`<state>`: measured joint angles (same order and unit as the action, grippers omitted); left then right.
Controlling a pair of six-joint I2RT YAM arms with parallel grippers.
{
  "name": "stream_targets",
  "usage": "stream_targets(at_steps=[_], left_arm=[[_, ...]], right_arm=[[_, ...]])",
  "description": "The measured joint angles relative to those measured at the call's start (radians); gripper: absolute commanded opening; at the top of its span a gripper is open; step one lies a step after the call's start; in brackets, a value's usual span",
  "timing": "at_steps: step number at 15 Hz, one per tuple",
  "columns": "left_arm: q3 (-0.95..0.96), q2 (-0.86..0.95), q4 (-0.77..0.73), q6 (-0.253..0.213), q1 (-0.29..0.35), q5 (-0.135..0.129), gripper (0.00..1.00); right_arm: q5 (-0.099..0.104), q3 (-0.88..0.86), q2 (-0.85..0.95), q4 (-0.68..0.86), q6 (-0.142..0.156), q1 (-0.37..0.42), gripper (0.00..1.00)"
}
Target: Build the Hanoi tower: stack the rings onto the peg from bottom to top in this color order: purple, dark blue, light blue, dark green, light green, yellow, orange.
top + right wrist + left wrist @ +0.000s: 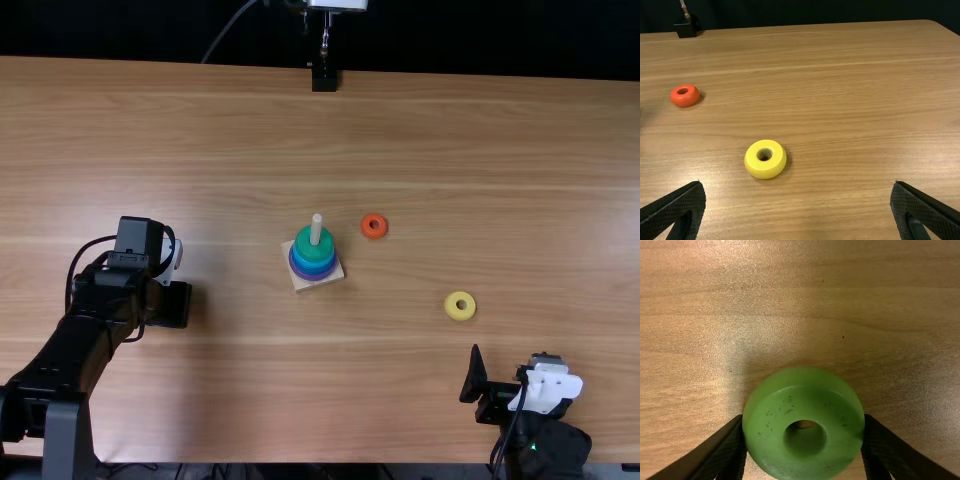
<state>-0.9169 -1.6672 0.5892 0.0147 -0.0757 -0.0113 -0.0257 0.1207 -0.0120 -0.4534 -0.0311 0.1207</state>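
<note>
Clamped in the left gripper (178, 305), a glossy light green ring (772, 440), dark-specked. Stacked round a pale peg (316, 230), a dark green ring (302, 245) over blue and purple rings (313, 270). Flat on the table (240, 400), an orange ring (364, 226), then a plump yellow ring (450, 305). Spread wide, the right gripper (510, 360).

And here's the left arm (95, 322), black nearly all over, with a dark grey, squared-off section (68, 440) nearer the base and a boxy black housing (140, 238) up at the wrist. Look at that black cable (72, 275), bowing out in a loop! There's a white piece (177, 260) beside the housing, and the left pincer (180, 305) comes in plain black. Over to the right arm (550, 452): black again, chunky casing, bright white bracket (546, 388) across the wrist, thin black cable (508, 432) running alongside. And the right pincer (510, 356)? Black fingers (927, 205), wedge-shaped, finely textured on the surface!
</note>
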Motion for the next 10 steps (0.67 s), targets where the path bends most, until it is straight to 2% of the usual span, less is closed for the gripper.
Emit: stream_targets(at_steps=[4,7,9,10], left_arm=[[-0.073,0.001,0.021,0.000,-0.001,0.000,0.03],[-0.103,0.116,0.087,0.001,-0.001,0.000,0.03],[-0.165,0.159,0.172,0.001,-0.001,0.000,0.03],[-0.226,0.164,0.298,0.001,-0.001,0.001,0.04]], right_arm=[[0.000,0.000,0.000,0.000,0.000,0.000,1.00],[0.000,0.000,0.000,0.000,0.000,0.000,1.00],[0.000,0.000,0.000,0.000,0.000,0.000,1.00],[-0.001,0.000,0.000,0.000,0.000,0.000,1.00]])
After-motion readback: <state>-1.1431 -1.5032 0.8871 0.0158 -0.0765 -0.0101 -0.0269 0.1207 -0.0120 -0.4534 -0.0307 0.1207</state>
